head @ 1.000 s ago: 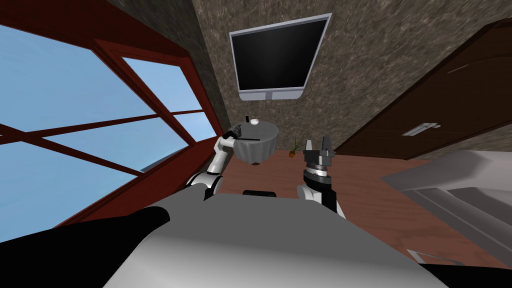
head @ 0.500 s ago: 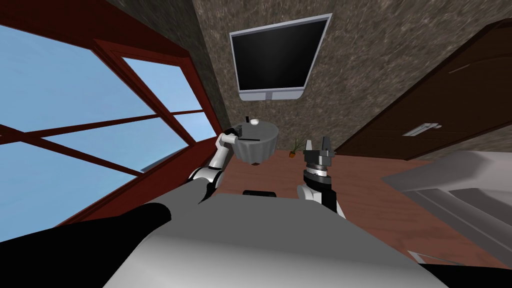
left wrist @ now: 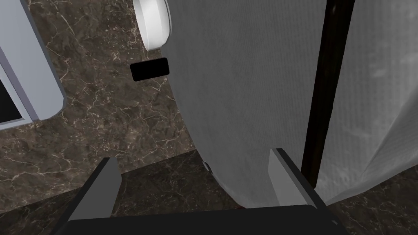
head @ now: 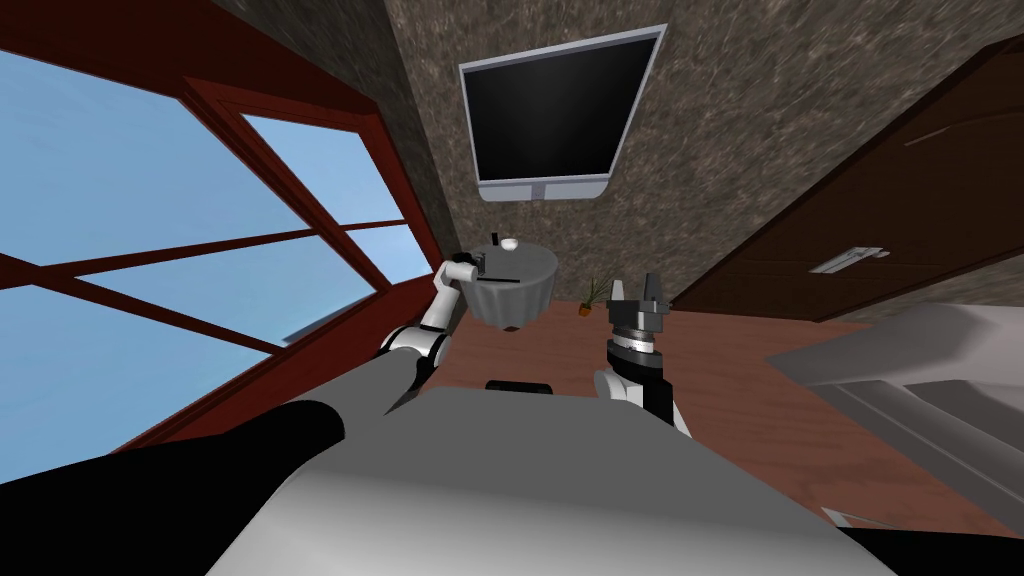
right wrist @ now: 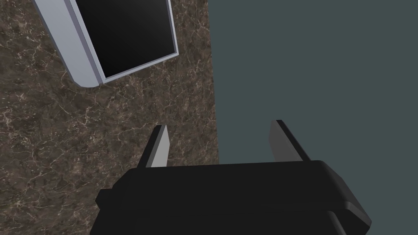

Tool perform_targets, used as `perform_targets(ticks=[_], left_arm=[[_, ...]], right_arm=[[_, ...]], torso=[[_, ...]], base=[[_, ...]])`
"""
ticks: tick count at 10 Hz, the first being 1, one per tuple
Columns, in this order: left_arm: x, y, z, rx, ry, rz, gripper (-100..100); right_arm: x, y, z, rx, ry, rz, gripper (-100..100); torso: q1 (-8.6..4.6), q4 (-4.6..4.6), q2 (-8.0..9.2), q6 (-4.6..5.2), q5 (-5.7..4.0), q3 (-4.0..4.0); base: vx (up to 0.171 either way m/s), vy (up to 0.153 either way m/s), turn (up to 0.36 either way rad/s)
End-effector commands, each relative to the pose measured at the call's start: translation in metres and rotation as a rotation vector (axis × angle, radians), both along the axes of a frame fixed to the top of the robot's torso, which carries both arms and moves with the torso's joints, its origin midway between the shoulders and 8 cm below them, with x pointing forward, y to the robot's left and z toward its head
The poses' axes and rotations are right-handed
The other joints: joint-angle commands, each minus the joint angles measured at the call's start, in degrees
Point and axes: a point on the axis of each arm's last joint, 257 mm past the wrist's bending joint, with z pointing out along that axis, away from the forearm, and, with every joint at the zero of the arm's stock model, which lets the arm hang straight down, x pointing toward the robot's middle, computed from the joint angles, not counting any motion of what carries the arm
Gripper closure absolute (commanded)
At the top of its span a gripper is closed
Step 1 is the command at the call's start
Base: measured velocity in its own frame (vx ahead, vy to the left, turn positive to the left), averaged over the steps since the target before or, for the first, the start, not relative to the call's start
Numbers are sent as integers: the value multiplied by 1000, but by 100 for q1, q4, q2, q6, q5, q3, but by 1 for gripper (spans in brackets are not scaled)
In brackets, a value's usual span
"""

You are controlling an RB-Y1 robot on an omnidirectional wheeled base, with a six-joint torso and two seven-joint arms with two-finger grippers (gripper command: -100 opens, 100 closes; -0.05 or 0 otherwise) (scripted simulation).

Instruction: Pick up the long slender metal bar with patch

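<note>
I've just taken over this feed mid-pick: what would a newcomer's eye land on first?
Probably the big red-framed window on my left, and the dark screen on the stone wall straight ahead. Below the screen stands a small round grey table, where the left gripper hovers with the long dark bar lying just outside its open jaws. The right gripper is raised, jaws open, to the table's right.

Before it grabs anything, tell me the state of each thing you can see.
Long dark slender bar: lying flat on round grey-draped table, ungripped.
Left gripper: fingers open, bar just outside them.
Right gripper: fingers open, empty.
Wall-mounted screen: dark.
Dark brown door: shut.
</note>
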Motion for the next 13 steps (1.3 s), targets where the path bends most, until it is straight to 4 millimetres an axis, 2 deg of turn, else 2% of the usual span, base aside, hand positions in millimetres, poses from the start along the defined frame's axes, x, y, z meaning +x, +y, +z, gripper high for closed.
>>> perform_targets(ticks=[1, 3, 4, 5, 7, 8, 10, 11, 13], left_arm=[[4, -3, -2, 4, 50, 2, -100], [1, 0, -14, 9, 101, 11, -100], [5, -5, -12, 13, 134, 8, -100], [2, -2, -22, 16, 174, 16, -100], [2, -7, -23, 23, 224, 13, -100], [-2, -4, -35, 26, 265, 22, -100], [-4, -10, -34, 35, 313, 16, -100], [-9, -6, -48, 37, 360, 26, -100], [-12, -12, -46, 46, 405, 19, -100]], right_arm=[[0, 0, 0, 0, 0, 0, 0], [0, 0, 0, 0, 0, 0, 0], [0, 0, 0, 0, 0, 0, 0], [0, 0, 0, 0, 0, 0, 0], [0, 0, 0, 0, 0, 0, 0], [0, 0, 0, 0, 0, 0, 0], [0, 0, 0, 0, 0, 0, 0], [0, 0, 0, 0, 0, 0, 0], [0, 0, 0, 0, 0, 0, 0]], torso=[[0, 0, 0, 0, 0, 0], [0, -2, -9, 0, 0, -5], [-1, -1, -2, 0, 0, -1], [-3, -1, -8, 0, -1, -4], [0, -1, -3, 0, 0, -2], [-1, -1, -8, 0, -1, -4], [-2, -2, -4, 0, 0, -3], [-4, -1, -10, -1, -1, -5], [-1, -2, -6, 0, 0, -4]], base=[[41, 6, 27], [31, -5, 7], [45, -7, 34], [51, -6, 21], [32, -2, 21], [53, -4, 21], [39, -9, 22], [60, -11, 31], [39, -5, 24]])
